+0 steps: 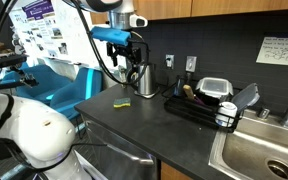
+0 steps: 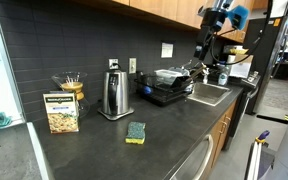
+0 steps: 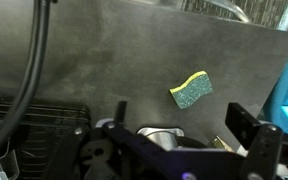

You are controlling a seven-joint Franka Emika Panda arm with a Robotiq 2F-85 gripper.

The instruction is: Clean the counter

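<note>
Well, dark counter (image 2: 89,145) against black tiled wall (image 2: 44,50).

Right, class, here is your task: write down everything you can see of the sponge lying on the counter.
The sponge is a small rectangular block in two layers: a dark green scouring face on top and yellow foam beneath. It looks soft; whether it is wet cannot be told. It lies flat, scouring side up, on the open middle of the dark matte counter, near the steel kettle but apart from it. Only the counter touches it.
</note>
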